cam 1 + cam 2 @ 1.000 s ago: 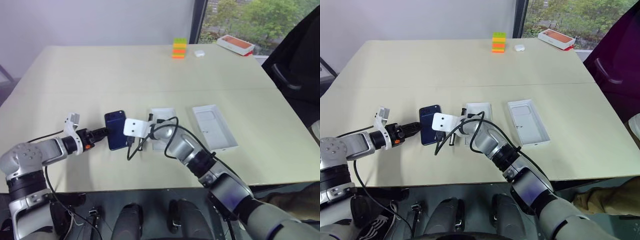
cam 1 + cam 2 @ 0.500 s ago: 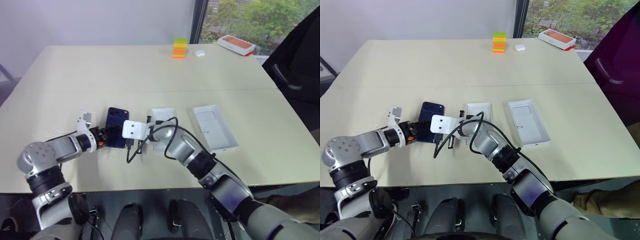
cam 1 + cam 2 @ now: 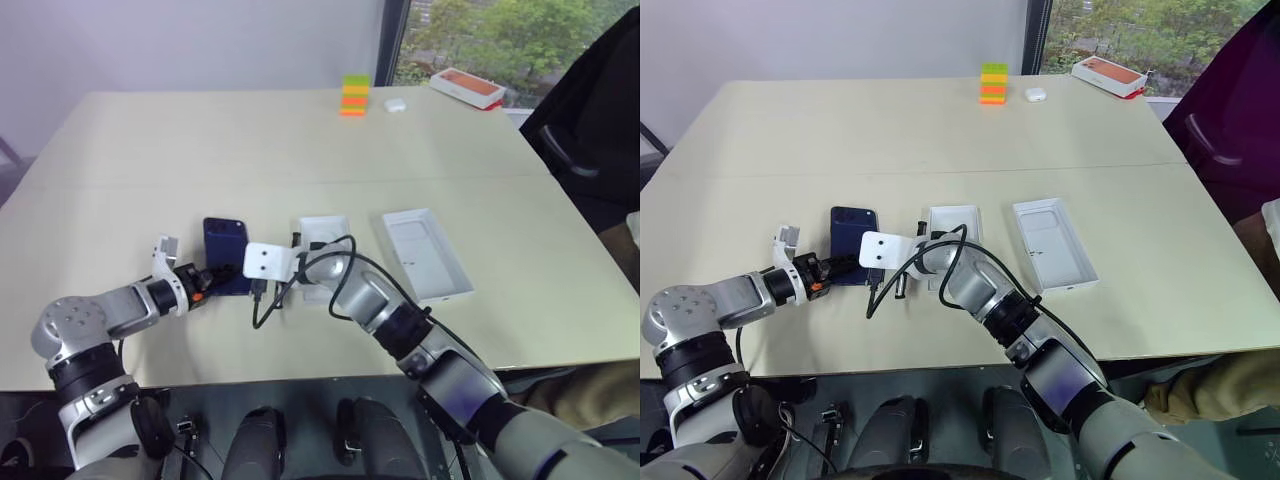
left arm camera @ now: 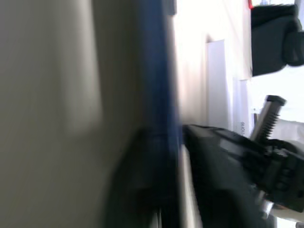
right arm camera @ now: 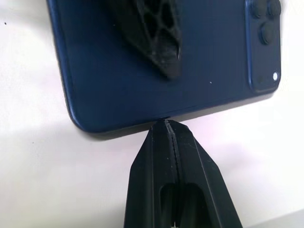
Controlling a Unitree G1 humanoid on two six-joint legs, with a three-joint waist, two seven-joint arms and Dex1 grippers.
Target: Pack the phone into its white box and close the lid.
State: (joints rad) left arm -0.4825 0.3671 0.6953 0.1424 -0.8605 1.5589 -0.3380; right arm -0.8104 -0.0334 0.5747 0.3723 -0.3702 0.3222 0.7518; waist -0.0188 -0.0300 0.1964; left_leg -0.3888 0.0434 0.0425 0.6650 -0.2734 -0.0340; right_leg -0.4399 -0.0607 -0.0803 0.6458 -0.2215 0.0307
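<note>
The dark navy phone (image 3: 226,252) lies back up on the table, its camera cluster (image 5: 263,35) at one corner. My left gripper (image 3: 208,277) reaches in from the left and is closing on the phone's near end. One of its fingers (image 5: 154,33) lies across the phone's back. My right gripper (image 5: 165,124) is shut, its tips touching the phone's edge. Two shallow white trays lie to the right. One (image 3: 326,228) is partly hidden behind my right arm and the other (image 3: 428,255) lies open side up. I cannot tell which is the white box and which the lid.
A black cable (image 3: 268,308) loops from my right wrist back along the arm. At the far edge stand a stack of coloured blocks (image 3: 353,97), a small white case (image 3: 397,104) and an orange-pictured box (image 3: 468,87). A dark chair (image 3: 590,150) is at the right.
My left arm has swung in toward the phone and its fingers are closing on the phone's near end. The right gripper has stayed in place, shut.
</note>
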